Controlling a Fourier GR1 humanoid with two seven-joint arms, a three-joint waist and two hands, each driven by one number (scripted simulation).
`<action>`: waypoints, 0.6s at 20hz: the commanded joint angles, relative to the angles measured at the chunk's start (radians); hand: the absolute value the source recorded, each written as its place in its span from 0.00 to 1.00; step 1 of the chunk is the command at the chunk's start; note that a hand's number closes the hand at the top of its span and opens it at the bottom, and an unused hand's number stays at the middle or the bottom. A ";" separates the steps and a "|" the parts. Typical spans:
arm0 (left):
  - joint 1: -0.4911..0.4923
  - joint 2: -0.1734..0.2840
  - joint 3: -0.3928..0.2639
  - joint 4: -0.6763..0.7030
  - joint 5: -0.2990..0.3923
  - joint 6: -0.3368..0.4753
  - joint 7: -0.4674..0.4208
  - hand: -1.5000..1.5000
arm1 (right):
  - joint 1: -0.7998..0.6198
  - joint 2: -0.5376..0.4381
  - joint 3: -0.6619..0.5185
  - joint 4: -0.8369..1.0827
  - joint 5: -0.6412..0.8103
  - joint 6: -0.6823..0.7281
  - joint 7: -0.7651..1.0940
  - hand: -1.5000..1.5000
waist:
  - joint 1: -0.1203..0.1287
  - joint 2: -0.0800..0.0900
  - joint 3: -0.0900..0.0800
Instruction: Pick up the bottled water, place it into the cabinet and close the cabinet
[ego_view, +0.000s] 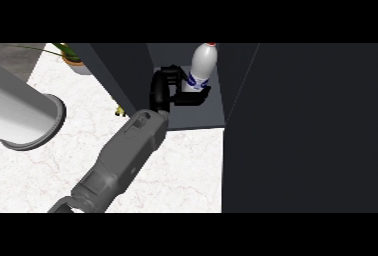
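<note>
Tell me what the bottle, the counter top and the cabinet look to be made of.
Bottled water: probably plastic, white and smooth, with a blue printed label and a red cap.
Counter top: looks like polished marble or similar stone, white with faint grey veins.
Cabinet: dark, matte, flat panels; painted wood or laminate, cannot tell which.

One grey forearm (122, 160) is seen rising from the seven o'clock edge toward one o'clock. Which arm it is cannot be told from the view. Its black hand (168, 90) is bent toward three o'clock, with fingers (193, 97) curled round something held at their tips.
</note>
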 joint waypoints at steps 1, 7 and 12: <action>-0.094 0.000 -0.027 0.116 -0.057 0.153 0.005 1.00 | 0.004 -0.001 0.003 -0.043 -0.074 0.020 0.019 0.00 | -0.011 0.002 0.001; -0.190 0.026 -0.025 0.292 -0.121 0.222 0.032 0.00 | 0.034 -0.022 -0.036 -0.051 -0.090 0.055 -0.030 0.00 | -0.027 0.009 0.001; -0.215 0.026 -0.001 0.338 -0.125 0.258 -0.022 0.00 | 0.012 -0.003 -0.041 -0.030 -0.097 0.061 -0.022 0.00 | -0.023 0.017 0.000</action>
